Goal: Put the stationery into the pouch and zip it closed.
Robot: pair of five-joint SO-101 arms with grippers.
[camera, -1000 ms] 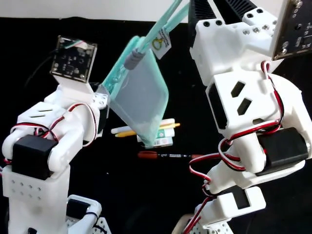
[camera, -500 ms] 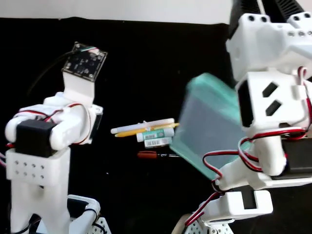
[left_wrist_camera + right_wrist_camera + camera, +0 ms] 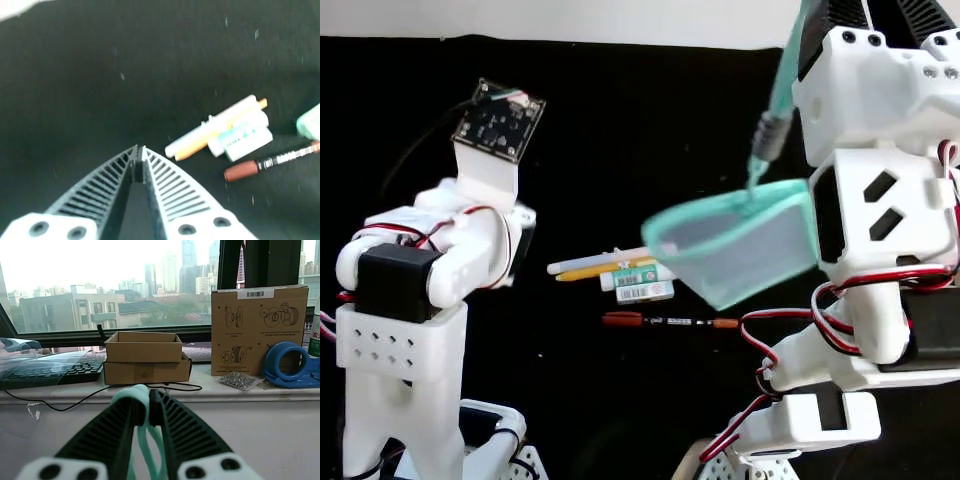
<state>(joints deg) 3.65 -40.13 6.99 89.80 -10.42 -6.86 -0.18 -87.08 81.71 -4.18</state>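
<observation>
The teal mesh pouch [image 3: 740, 245] hangs in the air at the right, its mouth open upward. Its teal strap [image 3: 780, 80] runs up into my right gripper [image 3: 142, 400], which is shut on it. On the black table lie a white pen [image 3: 610, 260], a yellow pencil [image 3: 585, 272], a boxed eraser [image 3: 638, 285] and a red-brown pen [image 3: 665, 321], just left of and below the pouch. My left gripper [image 3: 139, 150] is shut and empty, a short way from the white pen [image 3: 215, 132], the eraser [image 3: 240, 140] and the red-brown pen [image 3: 270, 162].
A black cloth [image 3: 620, 120] covers the table. The right arm's white body [image 3: 880, 220] stands close behind the pouch. In the right wrist view a windowsill carries cardboard boxes [image 3: 145, 357] and a blue tape dispenser [image 3: 290, 365], far from the work area.
The left gripper has let go of the pouch and drawn back. The pouch swung right and now hangs from the right gripper alone, mouth turned up.
</observation>
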